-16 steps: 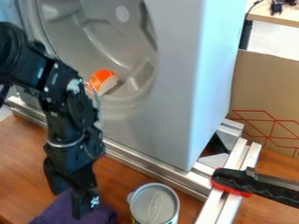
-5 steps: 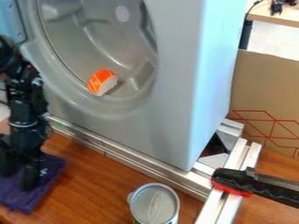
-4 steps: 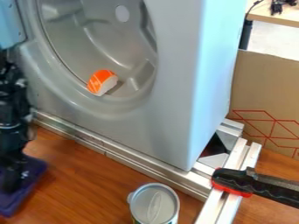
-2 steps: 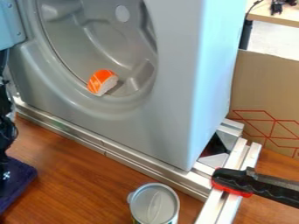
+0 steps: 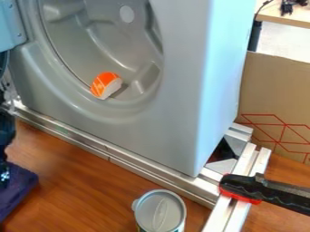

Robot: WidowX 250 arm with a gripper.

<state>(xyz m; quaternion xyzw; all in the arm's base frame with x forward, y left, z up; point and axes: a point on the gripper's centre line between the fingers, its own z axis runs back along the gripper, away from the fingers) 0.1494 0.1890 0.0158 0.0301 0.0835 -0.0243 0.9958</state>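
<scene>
Gripper [image 5: 4, 174] apparently against purple cloth [image 5: 19, 187].

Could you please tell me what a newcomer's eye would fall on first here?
Probably the bright orange-and-white sushi-like piece, resting low in the round recess of the big grey housing. Next might come the red-and-black handle at the lower right, over the metal rails, and the silver-topped can at the bottom edge. At the left edge, the black arm is by a dark purple cloth on the wooden surface.
</scene>
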